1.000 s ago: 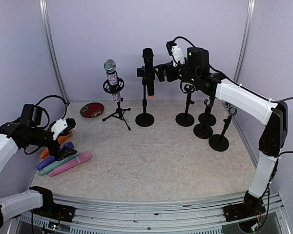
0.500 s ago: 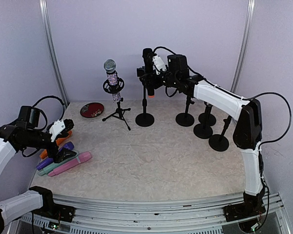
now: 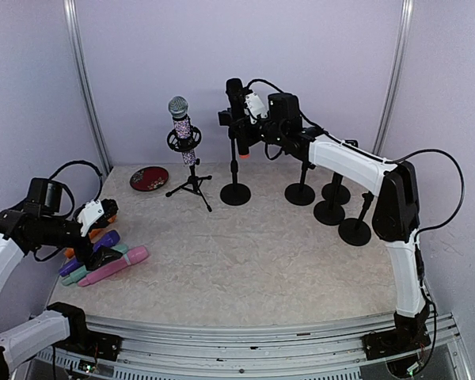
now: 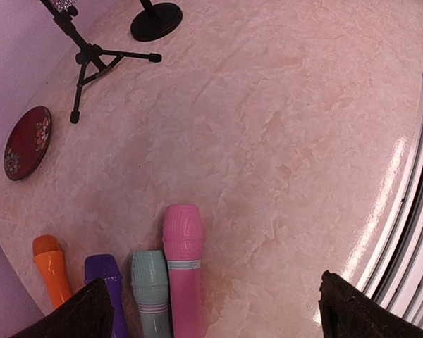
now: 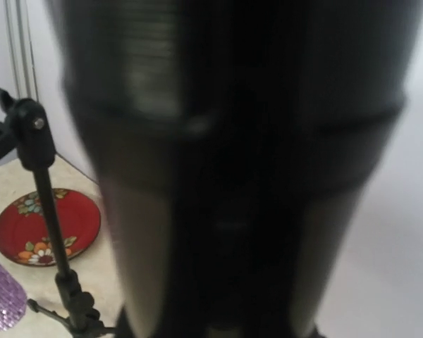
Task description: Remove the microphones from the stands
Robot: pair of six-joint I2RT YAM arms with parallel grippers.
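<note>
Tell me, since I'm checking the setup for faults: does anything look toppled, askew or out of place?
Nothing is toppled or damaged. The sparkly microphone leans slightly in its tripod stand, while the black microphone stands nearly upright. The only odd item is a red patterned plate among the audio gear.
</note>
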